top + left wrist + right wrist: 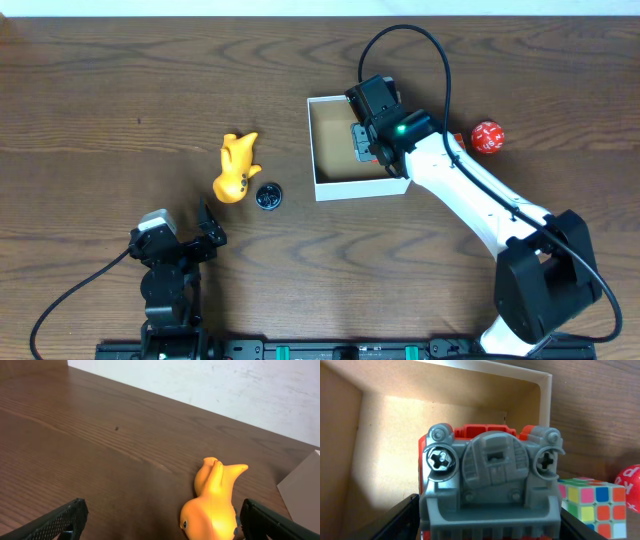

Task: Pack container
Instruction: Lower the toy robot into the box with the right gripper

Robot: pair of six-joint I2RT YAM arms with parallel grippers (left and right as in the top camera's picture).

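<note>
The container (355, 188) is a shallow white box with a brown inside (390, 435), at the table's middle right. My right gripper (366, 146) hangs over its right half, shut on a grey and red toy vehicle (490, 475). Black fingers (395, 517) press on both of the vehicle's sides. My left gripper (208, 232) is raised above the table at the front left, wide open and holding nothing (160, 522). An orange animal toy (236, 168) lies on its side ahead of it, close to the right finger (270, 522) in the left wrist view.
A small black round object (268, 196) sits just right of the orange toy (212, 505). A red ball (487, 137) lies right of the container. A multicoloured puzzle cube (592, 505) stands outside the container's right wall (545, 400), beside the ball (630, 485).
</note>
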